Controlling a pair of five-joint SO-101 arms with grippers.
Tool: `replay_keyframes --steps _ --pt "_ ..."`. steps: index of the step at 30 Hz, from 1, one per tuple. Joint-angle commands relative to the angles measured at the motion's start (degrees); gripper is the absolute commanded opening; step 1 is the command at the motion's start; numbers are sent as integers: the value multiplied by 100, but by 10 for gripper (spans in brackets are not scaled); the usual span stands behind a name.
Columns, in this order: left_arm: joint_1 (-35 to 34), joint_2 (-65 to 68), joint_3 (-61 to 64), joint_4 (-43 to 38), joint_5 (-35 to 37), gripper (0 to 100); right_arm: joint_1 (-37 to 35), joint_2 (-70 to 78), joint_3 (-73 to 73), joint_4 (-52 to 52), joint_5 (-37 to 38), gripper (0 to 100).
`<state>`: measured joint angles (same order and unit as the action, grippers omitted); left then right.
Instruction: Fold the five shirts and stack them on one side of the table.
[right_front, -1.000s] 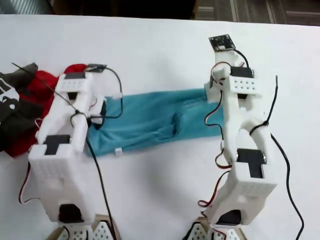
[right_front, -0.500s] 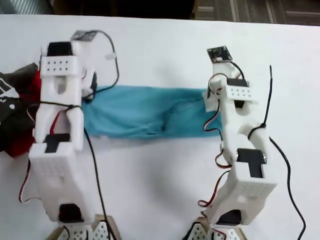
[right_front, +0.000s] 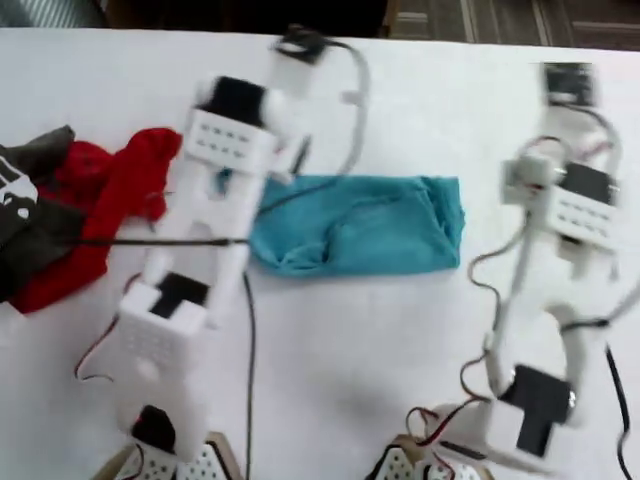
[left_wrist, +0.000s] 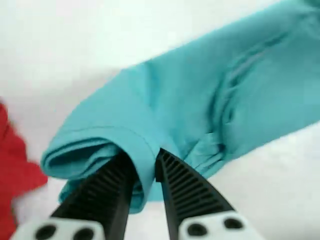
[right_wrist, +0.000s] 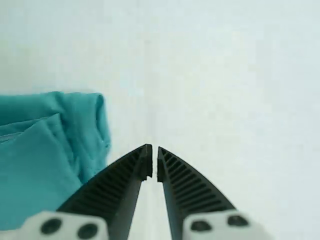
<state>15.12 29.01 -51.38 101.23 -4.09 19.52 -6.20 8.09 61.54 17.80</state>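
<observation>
teal shirt (right_front: 355, 225): soft matt knit cloth, creased, w/ a stitched hem. red shirt (right_front: 110, 195): matt cloth too, crumpled. dark garment (right_front: 25, 215): cloth w/ white print. table (right_front: 330, 360): smooth, white, matt. left arm (right_front: 165, 330) & right arm (right_front: 560, 210): white matt plastic shells, black rubbery cables. left gripper (left_wrist: 143, 159) & right gripper (right_wrist: 153, 151): black matt plastic, ribbed inner faces.
</observation>
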Motion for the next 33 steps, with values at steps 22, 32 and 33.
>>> replay_keyframes --steps 22,32,33 --pt "1802 1547 -1015 -2136 -141 25 2932 -479 0 1086 0 21" --pt "2295 2207 -2237 -2233 141 25 2932 -479 0 1112 0 21" --pt "2356 2242 -2273 -2242 141 25 2932 -479 0 1112 0 21"
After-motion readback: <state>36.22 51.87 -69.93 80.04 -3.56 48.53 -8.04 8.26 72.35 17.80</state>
